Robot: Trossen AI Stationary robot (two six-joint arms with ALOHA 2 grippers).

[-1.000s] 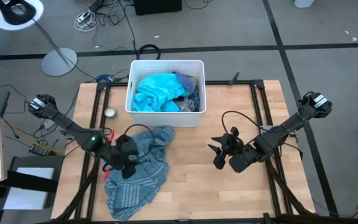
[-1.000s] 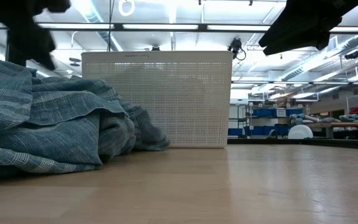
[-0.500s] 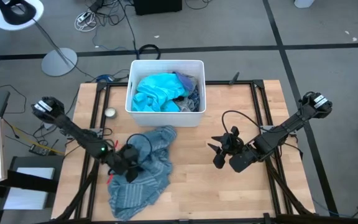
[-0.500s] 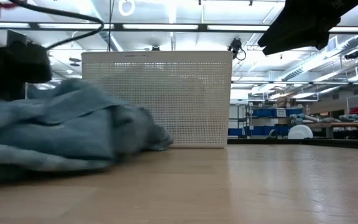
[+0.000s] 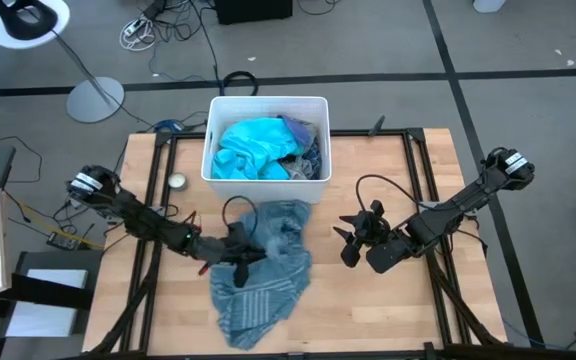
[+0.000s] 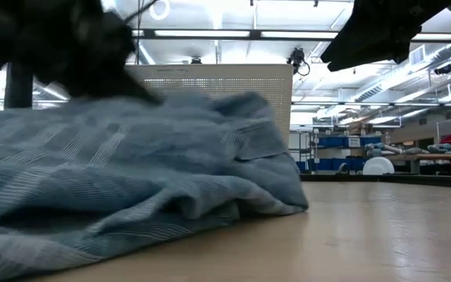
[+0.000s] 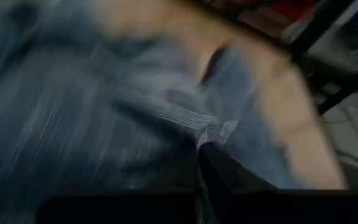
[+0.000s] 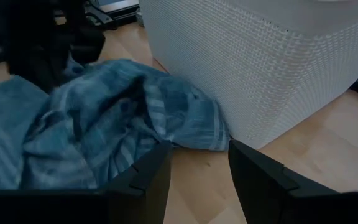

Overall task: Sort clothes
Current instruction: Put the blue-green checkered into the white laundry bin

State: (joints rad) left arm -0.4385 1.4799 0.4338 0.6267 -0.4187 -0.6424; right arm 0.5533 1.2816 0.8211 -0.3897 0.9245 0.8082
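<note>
Left gripper point(image 5: 240, 250): you've got it low over the table, in front of the white bin point(image 5: 265, 178) and toward its left corner. Fingers clamped on a fold of the grey-blue striped top point(image 5: 268, 270); the left wrist view shows cloth pinched between them.
Grey-blue striped top: lies crumpled on the wooden table point(image 5: 388, 170), its far edge just in front of the bin's front wall, the rest trailing away from the bin. In the low view point(image 6: 131, 188) it hides most of the bin's left half.
White bin: at the table's back edge, middle. Your turquoise garment point(image 5: 253, 148) fills most of it; darker clothes point(image 5: 306, 140) sit in its right side, and you can't tell which pieces they are.
Right gripper point(image 5: 351, 243): hangs above bare table, in front of the bin and off its right corner, well apart from the top. Fingers spread, nothing between them.
</note>
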